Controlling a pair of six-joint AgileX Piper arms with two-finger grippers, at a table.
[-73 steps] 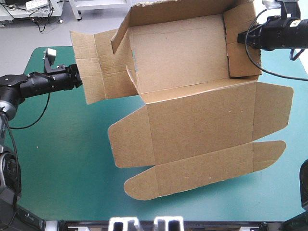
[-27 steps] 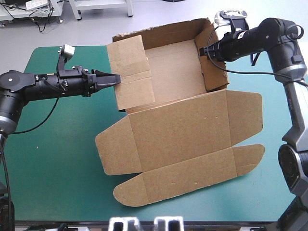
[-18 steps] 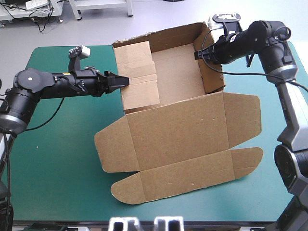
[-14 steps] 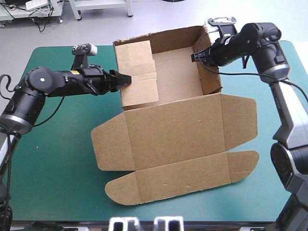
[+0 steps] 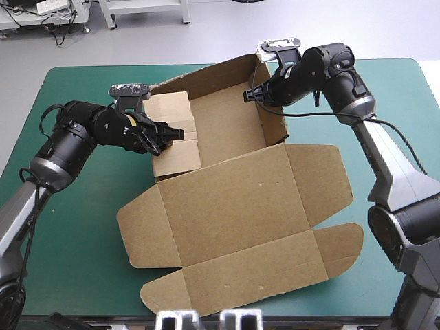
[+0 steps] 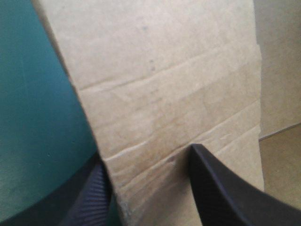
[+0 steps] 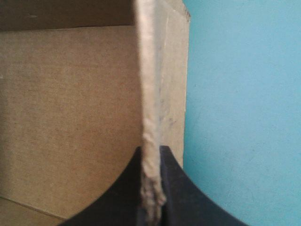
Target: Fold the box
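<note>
The brown box (image 5: 234, 199) lies on the table, its tray part at the back with walls raised and its lid flat toward the near edge. My left gripper (image 5: 173, 135) is open around the tray's left wall flap, which leans inward over the tray floor (image 5: 227, 124). In the left wrist view the board (image 6: 160, 84) runs between my left gripper's (image 6: 146, 188) fingers. My right gripper (image 5: 249, 96) pinches the top edge of the upright right wall (image 5: 273, 124). The right wrist view shows that wall's edge (image 7: 149, 94) clamped in the right gripper (image 7: 151, 188).
The teal-green cover (image 5: 75, 227) shows to the left and right of the box. The lid's front flap (image 5: 247, 282) reaches close to the table's near edge. The tray's back wall (image 5: 206, 79) stands near the far edge.
The box has slid left and toward the near edge, turning slightly, with my right gripper holding it. The left wall flap, earlier spread outward, now stands folded in over the tray.
</note>
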